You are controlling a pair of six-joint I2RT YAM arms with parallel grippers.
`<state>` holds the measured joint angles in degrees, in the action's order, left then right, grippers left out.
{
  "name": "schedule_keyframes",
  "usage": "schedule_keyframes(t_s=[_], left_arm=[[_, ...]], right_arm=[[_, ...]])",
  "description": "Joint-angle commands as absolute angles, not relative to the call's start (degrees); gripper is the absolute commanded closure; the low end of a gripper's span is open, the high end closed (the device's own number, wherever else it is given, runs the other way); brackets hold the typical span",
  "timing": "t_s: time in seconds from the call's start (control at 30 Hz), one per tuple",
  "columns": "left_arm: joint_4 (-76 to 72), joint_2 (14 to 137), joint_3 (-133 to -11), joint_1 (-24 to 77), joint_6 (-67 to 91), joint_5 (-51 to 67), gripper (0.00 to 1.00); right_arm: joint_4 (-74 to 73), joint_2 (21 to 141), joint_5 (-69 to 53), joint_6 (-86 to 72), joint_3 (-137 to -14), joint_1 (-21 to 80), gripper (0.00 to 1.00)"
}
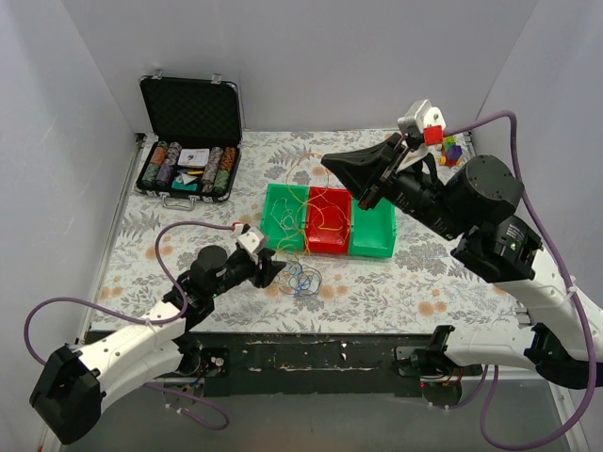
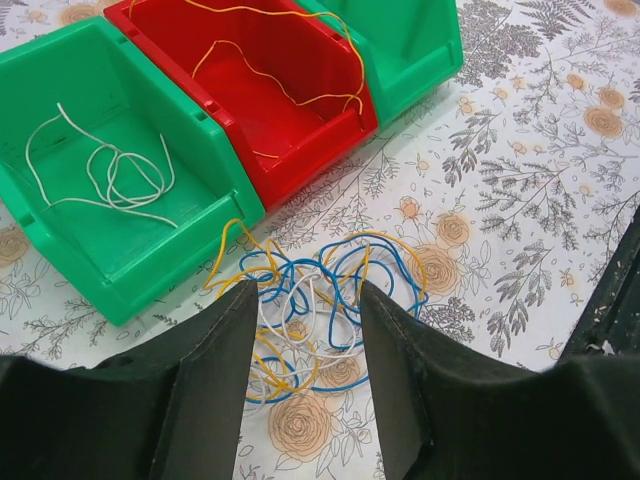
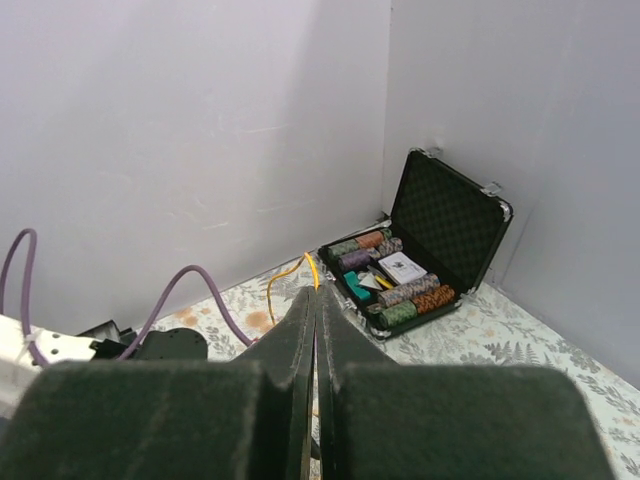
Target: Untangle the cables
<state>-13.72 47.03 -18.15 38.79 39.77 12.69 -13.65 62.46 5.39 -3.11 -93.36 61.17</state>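
L gripper is hovering low over the cable tangle. Jaws are standing roughly half open, nothing gripped. The two fingers are straddling the near part of the bunch w/ blue, yellow and whitish loops showing between and just beyond the tips.

The tangle is sitting on the worktop toward its near edge, about mid-width. It's just in front of the row of bins, by the seam between the left green bin and the red bin.

Key relation: the bunch is lying straight ahead of and under the L jaws, so prob. a short drop and close is all that's needed. It's roughly round w/ no clear long axis, maybe a bit wider across the jaw line. Loops are spilling past the R-side finger, so a close would likely catch several strands at once.

L arm is much the nearer. R gripper is raised well above the bins, well apart from the tangle. Its jaws are pressed fully together and a yellow wire is running out from the tips, so it looks pinched there.

Sorting seems partway:
- a white wire is lying in the left green bin
- yellow strands are lying in the red bin
- right green bin is showing no wire in the part I can see

A poker-chip case is sitting open at the far L corner, not involved.
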Motion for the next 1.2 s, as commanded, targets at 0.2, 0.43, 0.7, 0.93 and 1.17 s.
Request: schedule_keyframes(t_s=[0.2, 0.43, 0.7, 0.93, 1.17], left_arm=[[-4.1, 42.3, -23.5, 39.0, 30.4, 15.2, 0.46], [2.2, 39.6, -24.3, 38.9, 26.2, 12.3, 0.43], [1.5, 38.5, -23.6, 38.8, 23.5, 8.0, 0.35], [2.0, 38.2, -24.5, 38.1, 24.3, 9.7, 0.35], [1.8, 38.5, -25.2, 37.8, 23.0, 10.8, 0.35]], right_arm=[[-12.6, 67.3, 17.8, 3.5, -94.2, 61.3, 0.99], [-10.4, 69.6, 21.9, 6.3, -90.9, 59.2, 0.99], [-7.7, 71.8, 18.7, 3.8, -84.1, 50.5, 0.99], [-3.5, 74.3, 12.2, 1.1, -77.7, 43.3, 0.99], [-0.8, 78.8, 7.5, -2.0, -74.0, 38.0, 0.99]])
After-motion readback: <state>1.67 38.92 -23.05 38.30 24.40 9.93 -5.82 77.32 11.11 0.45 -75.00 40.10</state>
